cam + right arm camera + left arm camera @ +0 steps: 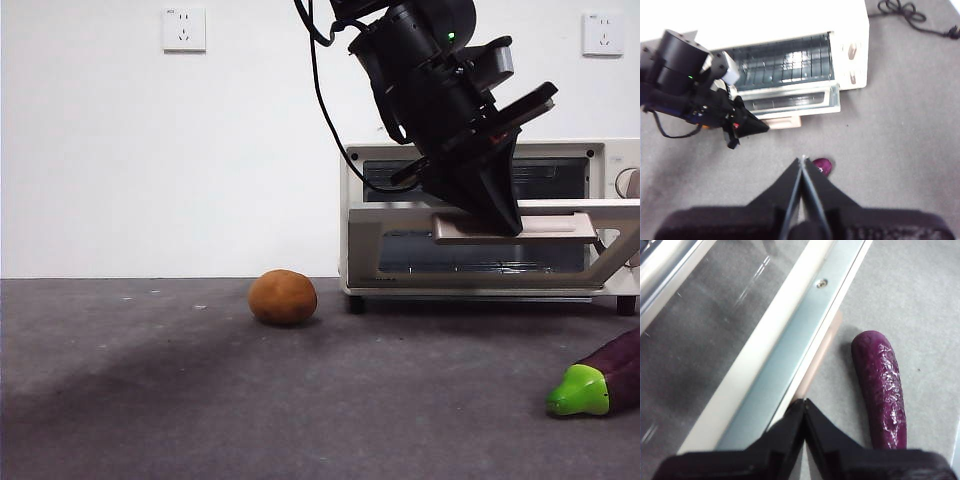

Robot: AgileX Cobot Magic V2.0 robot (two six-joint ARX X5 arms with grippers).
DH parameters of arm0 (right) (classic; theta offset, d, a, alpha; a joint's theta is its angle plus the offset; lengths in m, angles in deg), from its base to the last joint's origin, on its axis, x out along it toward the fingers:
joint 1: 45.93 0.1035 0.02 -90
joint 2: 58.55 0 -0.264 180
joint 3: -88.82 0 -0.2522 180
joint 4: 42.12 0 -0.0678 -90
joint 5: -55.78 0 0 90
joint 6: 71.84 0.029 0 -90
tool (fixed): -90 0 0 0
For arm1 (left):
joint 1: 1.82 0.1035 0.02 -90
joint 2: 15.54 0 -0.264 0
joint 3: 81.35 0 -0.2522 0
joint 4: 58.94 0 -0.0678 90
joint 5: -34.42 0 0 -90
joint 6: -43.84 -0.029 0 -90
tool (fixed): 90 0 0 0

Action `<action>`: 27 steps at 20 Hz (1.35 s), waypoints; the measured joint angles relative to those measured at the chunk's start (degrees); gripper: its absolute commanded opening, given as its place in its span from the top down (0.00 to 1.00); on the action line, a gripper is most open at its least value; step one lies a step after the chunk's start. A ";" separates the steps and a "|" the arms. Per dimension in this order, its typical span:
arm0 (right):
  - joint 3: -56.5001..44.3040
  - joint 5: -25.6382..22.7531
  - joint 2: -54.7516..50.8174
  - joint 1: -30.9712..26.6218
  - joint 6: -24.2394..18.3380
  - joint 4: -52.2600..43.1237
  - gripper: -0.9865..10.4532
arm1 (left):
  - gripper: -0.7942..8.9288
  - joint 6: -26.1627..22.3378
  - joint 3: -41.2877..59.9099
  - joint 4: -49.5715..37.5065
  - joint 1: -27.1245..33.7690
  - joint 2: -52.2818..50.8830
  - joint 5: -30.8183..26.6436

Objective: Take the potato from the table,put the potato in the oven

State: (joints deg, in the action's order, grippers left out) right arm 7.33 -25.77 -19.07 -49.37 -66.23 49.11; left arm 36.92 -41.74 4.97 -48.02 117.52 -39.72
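The orange-brown potato (283, 297) lies on the dark grey table (150, 400), left of the oven (605, 160). The cream oven's door (480, 255) hangs partly open, and its wire rack (790, 62) shows in the right wrist view. My left gripper (505, 222) is shut with nothing between its jaws. Its tip rests at the door's beige handle (530, 230), over the door's front edge (790, 365). My right gripper (802, 160) is shut and empty, high above the table in front of the oven (855, 30). No wrist view clearly shows the potato.
A purple eggplant (600, 385) with a green cap lies on the table at the front right, just below the open door (715, 340) and beside the left gripper (804, 402). A black power cord (905, 12) lies to the right of the oven. A white wall backs the table.
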 measured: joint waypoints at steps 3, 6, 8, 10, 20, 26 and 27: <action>0.00 0.02 -1.90 0.00 0.87 0.02 0.91 | 0.93 0.44 0.00 3.54 0.04 0.00 -0.85; 0.00 0.11 -2.34 0.00 1.95 0.02 0.91 | 0.93 0.68 0.00 5.95 0.13 0.00 -1.64; 0.00 0.11 -2.40 0.00 2.45 0.02 0.91 | 0.93 1.31 0.00 5.99 0.11 0.00 -1.66; 0.00 0.11 -2.56 0.00 2.62 0.02 0.91 | 0.93 2.16 0.00 7.17 0.09 0.00 -1.88; 0.00 0.11 -2.64 0.00 2.73 0.02 0.91 | 0.93 3.58 0.00 10.64 -1.36 0.02 -3.30; 0.00 1.46 -2.64 0.00 2.27 0.02 0.91 | 0.92 3.58 0.33 12.41 -1.60 -8.35 -3.50; 0.00 3.63 -2.60 0.00 1.88 0.02 0.91 | 0.92 3.58 0.33 13.14 -1.62 -11.50 -3.48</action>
State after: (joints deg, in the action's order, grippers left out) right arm 7.33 -22.14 -21.67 -49.37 -64.35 49.13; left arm 40.51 -41.41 18.11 -49.63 106.02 -43.20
